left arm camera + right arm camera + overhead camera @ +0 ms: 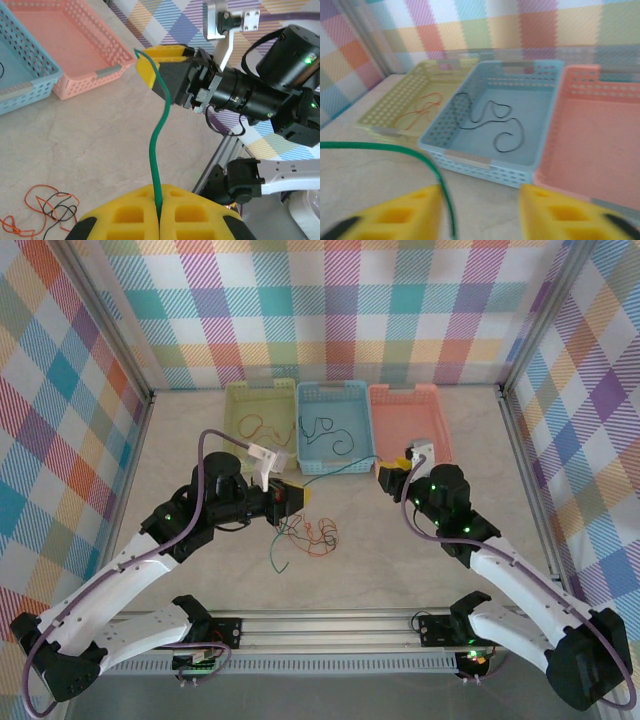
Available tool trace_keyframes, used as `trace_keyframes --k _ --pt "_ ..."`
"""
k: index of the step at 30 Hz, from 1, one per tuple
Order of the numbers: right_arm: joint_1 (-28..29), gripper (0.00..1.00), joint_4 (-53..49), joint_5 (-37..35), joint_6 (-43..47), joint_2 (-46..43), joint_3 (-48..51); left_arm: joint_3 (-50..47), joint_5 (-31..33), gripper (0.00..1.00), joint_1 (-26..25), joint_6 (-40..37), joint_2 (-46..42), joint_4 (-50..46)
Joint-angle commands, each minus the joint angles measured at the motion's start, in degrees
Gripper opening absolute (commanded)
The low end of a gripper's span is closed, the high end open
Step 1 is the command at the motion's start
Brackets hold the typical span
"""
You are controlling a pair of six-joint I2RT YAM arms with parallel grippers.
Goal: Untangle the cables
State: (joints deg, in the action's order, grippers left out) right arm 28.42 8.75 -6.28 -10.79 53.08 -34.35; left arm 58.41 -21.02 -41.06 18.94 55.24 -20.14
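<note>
Matt yellow plastic with moulded recesses on the fingers of the left hand (159, 200), and a smooth, faintly glossy plastic sheath on the green cable (156, 145) pinched there. Below that hand, a pale counter (100, 145) with a smooth, stone-like, low-sheen finish. Ahead of the right hand (480, 195), perforated satin plastic: a blue basket (490, 172) and a pink basket (595, 130).

A shallow yellow-green perforated plastic basket (260, 386) is sitting at the far end of a pale, marble-patterned tabletop (180, 450); a light blue perforated plastic basket (332, 385) is lying just beside it in the middle, and a salmon-pink perforated plastic basket (405, 420) is lying on the right; their walls are seemingly touching, though the wrist view is blurring here; pastel plaid cloth walls (330, 300) are enclosing the table; a slotted aluminium rail (330, 625) is running along the near edge.
</note>
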Motion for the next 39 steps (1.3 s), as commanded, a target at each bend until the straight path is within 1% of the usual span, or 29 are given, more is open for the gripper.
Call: trace_keyframes --k 1,2,3,6,10,15,19,24,30,34,36,39 --pt "-0.9 0.60 -4.4 -9.6 -2.3 -2.0 1.6 4.7 5.4 0.00 0.4 1.1 4.1 3.7" --pt "-1.2 0.62 -4.7 -12.6 -3.8 -2.3 2.5 6.1 7.2 0.00 0.3 1.5 6.1 3.7" --pt "-1.6 0.62 -4.5 -14.2 -4.9 -2.2 3.5 7.1 8.5 0.00 0.3 2.1 7.8 6.2" --pt "-3.2 0.61 -3.3 -16.5 -9.6 -1.1 6.6 12.0 11.4 0.00 0.4 2.7 14.7 8.5" --pt "-4.0 0.54 -2.4 -20.9 -16.7 0.7 9.1 20.2 15.6 0.00 0.5 4.2 25.4 10.6" --pt "-5.0 0.48 4.5 -24.5 -18.0 0.0 14.1 31.4 15.8 0.00 1.1 7.2 39.4 15.3" --pt "-5.9 0.45 6.6 -24.5 -18.1 -0.6 16.2 42.7 14.8 0.00 1.4 8.8 51.1 15.9" --pt "-6.2 0.44 8.3 -24.1 -18.7 -0.1 17.3 57.4 15.1 0.00 1.8 10.8 65.1 15.1" --pt "-6.2 0.44 8.0 -22.3 -17.7 2.2 16.1 75.4 17.1 0.00 2.3 11.8 80.0 12.5" --pt "-6.2 0.44 7.9 -21.8 -17.4 2.9 15.5 85.0 17.0 0.00 3.1 13.3 88.3 13.4" --pt "-6.2 0.44 8.2 -21.5 -17.3 3.3 15.5 88.5 17.7 0.00 3.1 13.5 91.7 13.4" --pt "-6.2 0.42 8.6 -20.7 -16.6 4.2 15.2 91.6 17.1 0.00 3.0 14.0 95.8 13.1"
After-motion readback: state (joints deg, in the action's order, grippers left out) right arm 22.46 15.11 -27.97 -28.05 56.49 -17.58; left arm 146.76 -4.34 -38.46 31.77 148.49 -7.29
